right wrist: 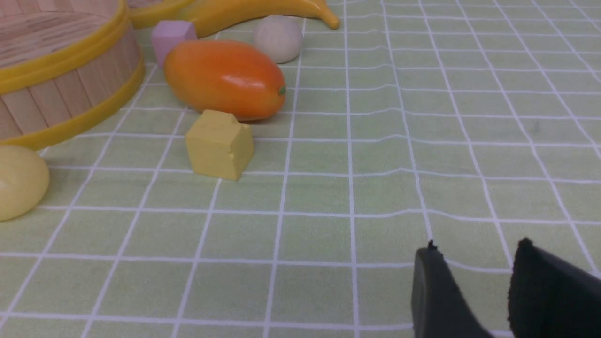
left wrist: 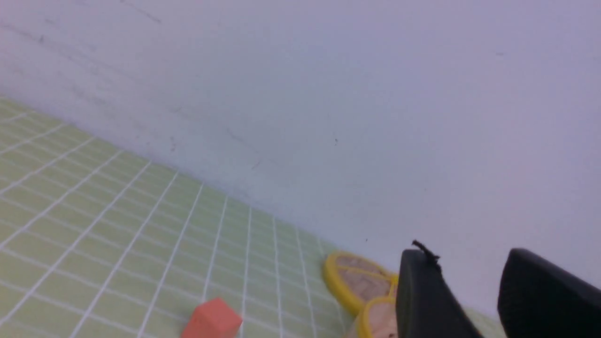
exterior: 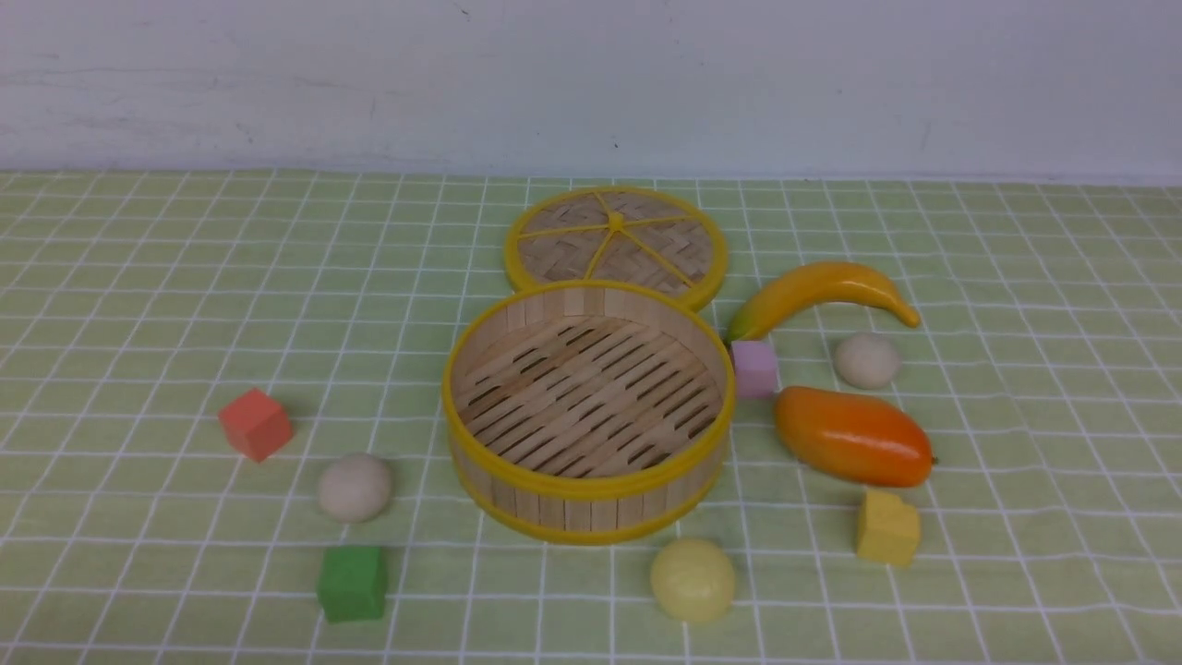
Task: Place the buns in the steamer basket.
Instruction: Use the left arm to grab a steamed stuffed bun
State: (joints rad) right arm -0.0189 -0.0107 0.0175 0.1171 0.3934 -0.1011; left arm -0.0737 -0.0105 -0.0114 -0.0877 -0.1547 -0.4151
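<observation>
The steamer basket sat in the middle of the front view with nothing in it, and all three buns lay outside it on the green cloth. The left beige bun was in the lower left of the frame, between the red cube and the green cube. The yellow bun lay at the bottom middle, just beside the basket wall. The right beige bun sat to the right of the middle, tucked between the banana, the mango and the pink cube. A few things could go wrong. The buns looked round and smooth, so one might roll away at a bump or pop out of a squeeze. Fingers going for the right beige bun might knock the fruit, because there was little room around it. A grab at the yellow bun might shove the basket (it was that close). The yellow cube was near in colour too, so it might be picked by mistake. In its wrist view the left gripper had its two black fingers apart with a clear gap, holding and touching nothing. The right gripper was the same, fingers partly apart over bare cloth, with nothing in them.
</observation>
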